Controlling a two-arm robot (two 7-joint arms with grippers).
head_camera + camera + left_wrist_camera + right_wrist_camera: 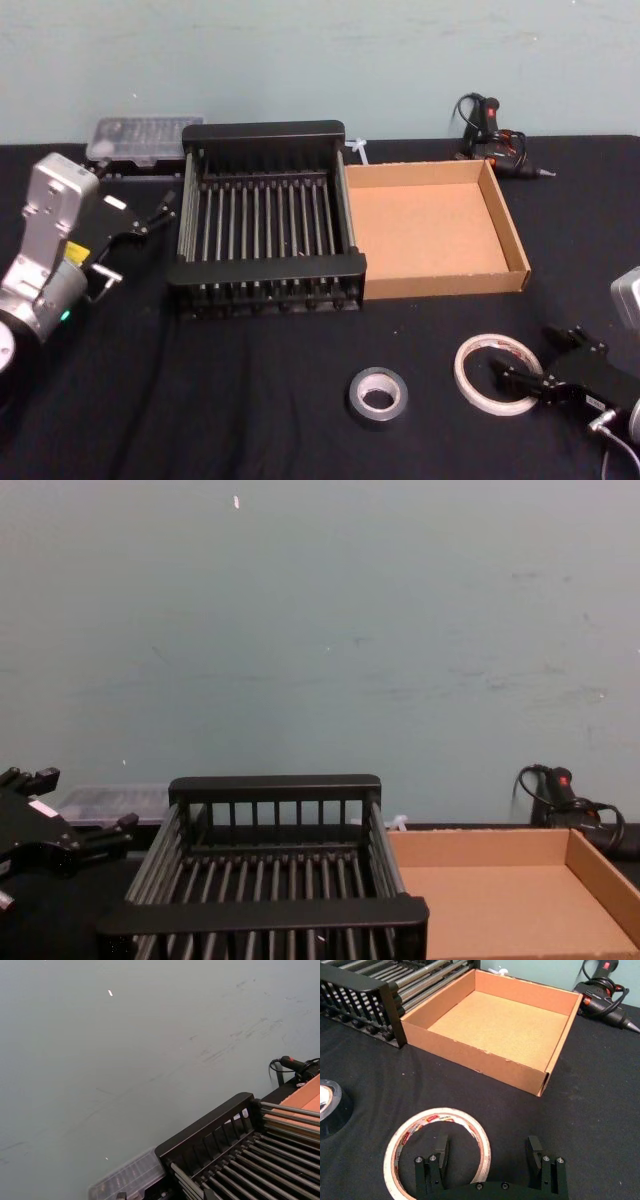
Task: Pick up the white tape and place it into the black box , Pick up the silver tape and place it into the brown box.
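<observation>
Down at the near right of the black surface (pixel 250 400): right hand (pixel 507 378), fingers apart, straddling the rim of the white tape (pixel 497 373). One finger (pixel 440 1152) inside the wide centre hole, the other (pixel 536 1152) outside the roll on the bare cloth. No clamp on the tape visible; roll lying flat, red print on its inner wall. Just beside it, toward the robot's left: silver tape (pixel 378 395), also flat on the surface, pale core showing, apart from the white roll and untouched.

Farther back, centre: black box (pixel 265 268), slatted bottom, thick rims front and rear, nothing resting on the bars. Touching its right side: brown box (pixel 510 240), low cardboard walls, plain floor with nothing on it. Both tapes well in front of the two boxes.

Left hand (pixel 150 215) raised at the left of the black box, fingers wide apart, holding nothing, near the box's left wall but not touching it. Behind it, against the wall: clear plastic case (pixel 140 137). At the far right corner beyond the cardboard tray: black glue gun (pixel 490 125) with coiled cable.
</observation>
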